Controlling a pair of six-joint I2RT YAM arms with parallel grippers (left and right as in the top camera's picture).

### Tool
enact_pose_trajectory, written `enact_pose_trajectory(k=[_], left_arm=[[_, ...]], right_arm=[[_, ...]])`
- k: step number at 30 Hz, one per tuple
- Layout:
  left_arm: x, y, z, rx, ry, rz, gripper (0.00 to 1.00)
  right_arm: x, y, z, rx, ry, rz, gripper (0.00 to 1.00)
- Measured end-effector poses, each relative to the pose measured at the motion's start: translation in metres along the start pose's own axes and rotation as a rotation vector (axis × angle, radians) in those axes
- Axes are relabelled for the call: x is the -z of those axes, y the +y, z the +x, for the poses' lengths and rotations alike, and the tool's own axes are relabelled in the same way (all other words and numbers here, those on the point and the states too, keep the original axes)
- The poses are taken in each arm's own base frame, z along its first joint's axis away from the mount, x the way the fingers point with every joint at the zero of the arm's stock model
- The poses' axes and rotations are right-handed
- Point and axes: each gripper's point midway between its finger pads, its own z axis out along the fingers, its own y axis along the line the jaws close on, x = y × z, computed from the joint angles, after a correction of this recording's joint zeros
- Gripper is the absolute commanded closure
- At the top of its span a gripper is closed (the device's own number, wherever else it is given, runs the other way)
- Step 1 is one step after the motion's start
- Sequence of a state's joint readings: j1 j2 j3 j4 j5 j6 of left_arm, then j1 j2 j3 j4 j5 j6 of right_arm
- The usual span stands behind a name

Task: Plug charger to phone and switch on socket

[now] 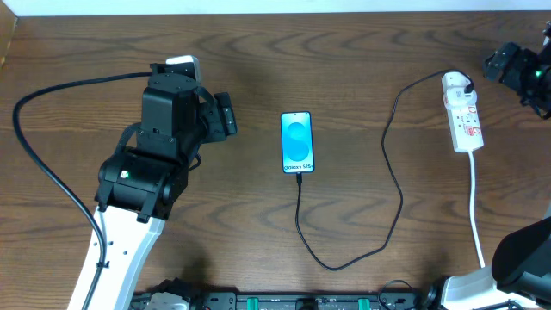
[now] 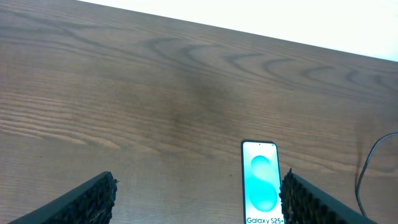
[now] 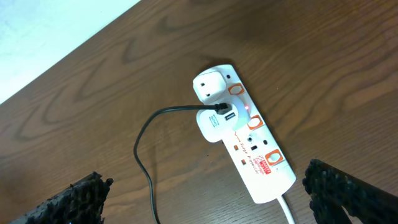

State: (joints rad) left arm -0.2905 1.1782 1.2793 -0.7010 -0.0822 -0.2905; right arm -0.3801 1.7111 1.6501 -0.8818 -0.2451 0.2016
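The phone (image 1: 297, 142) lies flat mid-table, its blue screen lit; it also shows in the left wrist view (image 2: 260, 183). The black charger cable (image 1: 392, 176) has its tip at the phone's bottom edge, loops toward the front and runs to the white adapter on the socket strip (image 1: 462, 116). My left gripper (image 1: 225, 114) is open and empty, left of the phone; its fingers (image 2: 198, 190) hang above the table. My right gripper (image 1: 504, 65) is open and empty, above and right of the strip (image 3: 249, 134). In the right wrist view (image 3: 205, 186) a small red light glows beside the adapter.
The strip's white mains lead (image 1: 475, 207) runs toward the front right edge. A black arm cable (image 1: 43, 164) curves along the left side. The left arm's base (image 1: 207, 302) stands at the front left. The table's far edge (image 2: 249, 28) meets a white wall.
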Motion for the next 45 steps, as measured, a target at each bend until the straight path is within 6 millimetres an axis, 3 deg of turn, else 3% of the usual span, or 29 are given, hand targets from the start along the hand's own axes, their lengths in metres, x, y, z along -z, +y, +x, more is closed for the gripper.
enact_pose_trajectory(k=[11,24,29,37,41,45], left_arm=[[0.000,0.000,0.001,0.000,0.001,0.000,0.16],[-0.002,0.011,0.029,-0.006,0.039,-0.018,0.16],[-0.008,0.017,0.034,0.015,-0.102,0.005,0.16],[-0.004,0.031,0.035,0.089,-0.484,0.078,0.16],[0.008,0.046,0.043,0.140,-0.696,0.120,0.16],[0.014,0.063,0.068,0.176,-0.836,0.141,0.16]], right_arm=[[0.000,0.000,0.000,0.000,0.000,0.000,0.01],[0.000,0.000,0.000,0.000,0.000,0.000,0.01],[0.000,0.000,0.000,0.000,0.000,0.001,0.01],[0.000,0.000,0.000,0.000,0.000,0.001,0.01],[0.000,-0.001,0.000,-0.001,0.000,0.003,0.01],[0.000,-0.001,0.000,-0.001,0.000,0.003,0.01]])
